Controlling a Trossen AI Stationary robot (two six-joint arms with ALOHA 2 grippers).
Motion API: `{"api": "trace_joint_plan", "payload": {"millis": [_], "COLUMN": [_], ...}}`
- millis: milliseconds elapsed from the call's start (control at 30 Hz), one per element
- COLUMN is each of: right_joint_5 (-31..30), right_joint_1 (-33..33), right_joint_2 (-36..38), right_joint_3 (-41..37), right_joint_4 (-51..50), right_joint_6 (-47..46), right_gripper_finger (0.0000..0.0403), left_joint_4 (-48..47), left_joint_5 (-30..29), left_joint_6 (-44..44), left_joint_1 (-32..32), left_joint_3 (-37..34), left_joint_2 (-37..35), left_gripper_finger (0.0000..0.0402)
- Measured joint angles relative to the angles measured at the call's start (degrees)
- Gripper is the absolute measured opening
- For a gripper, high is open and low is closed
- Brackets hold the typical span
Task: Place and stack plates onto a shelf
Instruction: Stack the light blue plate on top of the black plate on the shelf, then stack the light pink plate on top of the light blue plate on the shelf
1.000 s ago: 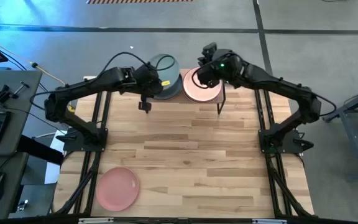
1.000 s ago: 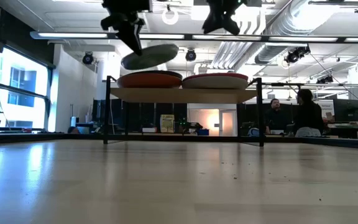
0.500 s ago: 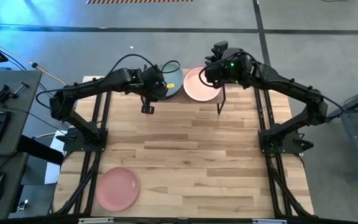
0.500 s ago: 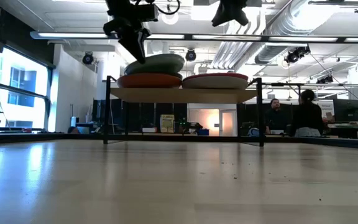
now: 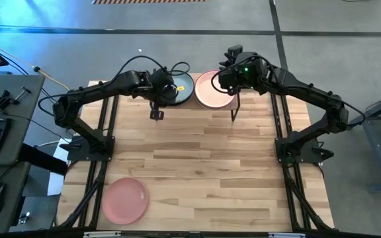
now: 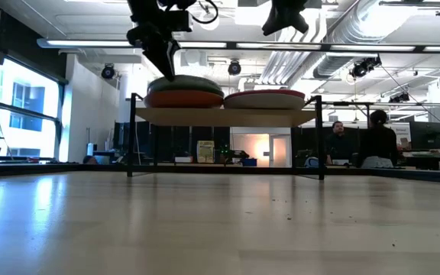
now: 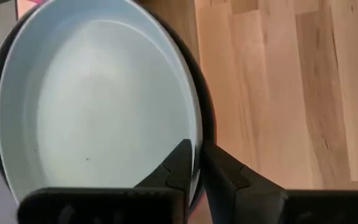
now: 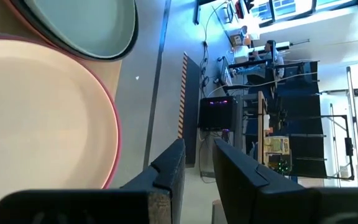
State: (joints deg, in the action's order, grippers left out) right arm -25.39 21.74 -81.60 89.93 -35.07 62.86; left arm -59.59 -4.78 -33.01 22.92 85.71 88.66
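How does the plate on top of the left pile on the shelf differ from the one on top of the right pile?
The pale teal plate tops the left pile, with the left tool at its rim; the cream plate tops the right pile, untouched. The teal plate sits inside a dark plate; the cream one rests over a pink-rimmed plate. Both are round and rest on the shelf.

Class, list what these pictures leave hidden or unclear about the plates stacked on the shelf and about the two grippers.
- Left stack: count hidden; high view, left gripper covers it.
- Right stack: lower plates hidden under the cream plate.
- Shelf board: high view, covered by plates.
- Right gripper: low view, cut by the top edge.
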Motion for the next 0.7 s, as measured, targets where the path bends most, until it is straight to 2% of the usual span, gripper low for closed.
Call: {"api": "trace_joint_plan", "payload": {"millis": [433,700], "right_joint_5": [-0.1,0.0], "right_joint_1": [0.0,0.0], "right_joint_2": [0.0,0.0], "right_joint_3": [0.0,0.0], "right_joint_4": [-0.2,-3.5], "right_joint_6": [0.0,-0.1], "right_gripper_finger": [0.0078,0.0078], "left_joint_4": [0.2,-2.1], "left_joint_5": [-0.5,-0.2], "left_joint_6": [4.0,14.3], "left_joint_1": [-0.1,-2.2], "left_joint_3": [0.0,0.0], "left_joint_2": [-2.0,-7.7], "left_gripper_finger": [0.0075,0.0080]}}
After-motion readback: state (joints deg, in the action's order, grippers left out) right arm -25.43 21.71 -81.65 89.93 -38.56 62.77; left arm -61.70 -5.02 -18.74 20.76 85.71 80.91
